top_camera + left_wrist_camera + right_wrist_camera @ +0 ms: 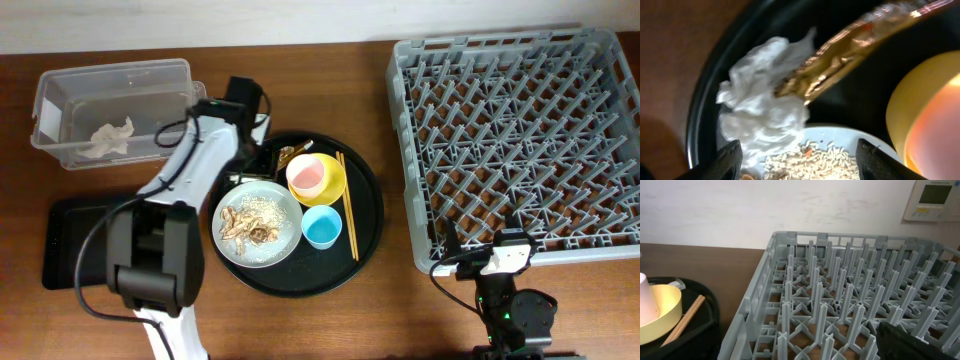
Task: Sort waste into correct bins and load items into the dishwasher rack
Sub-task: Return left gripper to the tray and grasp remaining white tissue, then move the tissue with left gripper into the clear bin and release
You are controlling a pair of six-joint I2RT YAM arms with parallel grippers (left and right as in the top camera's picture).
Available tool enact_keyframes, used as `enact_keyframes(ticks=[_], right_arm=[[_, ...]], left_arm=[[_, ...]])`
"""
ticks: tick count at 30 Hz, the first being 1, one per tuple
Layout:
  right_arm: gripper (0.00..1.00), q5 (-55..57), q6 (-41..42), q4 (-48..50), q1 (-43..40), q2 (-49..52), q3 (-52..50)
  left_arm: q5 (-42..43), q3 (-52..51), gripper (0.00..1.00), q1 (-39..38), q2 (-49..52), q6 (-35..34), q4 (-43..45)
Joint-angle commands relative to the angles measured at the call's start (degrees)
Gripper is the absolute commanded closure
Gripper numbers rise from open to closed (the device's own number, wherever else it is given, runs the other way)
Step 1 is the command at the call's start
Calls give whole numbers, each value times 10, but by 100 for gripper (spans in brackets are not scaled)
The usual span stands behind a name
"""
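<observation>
My left gripper (797, 165) is open just above a crumpled white napkin (762, 107), at the upper left of the round black tray (368, 215). Its fingers straddle the napkin and the rim of the grey plate (840, 137), which holds rice grains and beige scraps (255, 222). A brown shiny scrap (840, 50) lies beside the napkin. The yellow bowl (335, 185) holds the pink cup (308, 175). The blue cup (322, 228) and the chopsticks (348, 205) lie on the tray. My right gripper (490, 255) is open and empty at the near edge of the grey rack (520, 140).
The clear tub (60, 105) at the back left holds one white napkin (110, 138). The shallow black tray (70, 240) lies at the front left, partly under my left arm. In the right wrist view the rack's pegs (840, 305) fill the lower right of the frame.
</observation>
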Motion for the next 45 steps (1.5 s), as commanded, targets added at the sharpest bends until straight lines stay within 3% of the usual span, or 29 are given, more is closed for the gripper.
enact_keyframes(ticks=[1, 5, 15, 19, 28, 38, 45], right_arm=[[1, -5, -3, 0, -4, -4, -4], [2, -5, -3, 0, -4, -4, -4], [2, -5, -3, 0, -4, -4, -4], [2, -5, -3, 0, -4, -4, -4], [2, -5, -3, 0, -4, -4, -4], [2, -5, -3, 0, -4, -4, -4], [2, -5, -3, 0, -4, -4, -4]], left_arm=[[-100, -9, 28, -31, 6, 53, 20], [-173, -13, 27, -47, 14, 52, 28], [-175, -20, 34, -44, 50, 47, 28], [-175, -20, 51, -43, 52, 28, 39], [-174, -19, 65, -30, 52, 17, 41], [-160, 13, 97, -30, 29, -32, 3], [-125, 23, 99, -30, -42, -32, -5]])
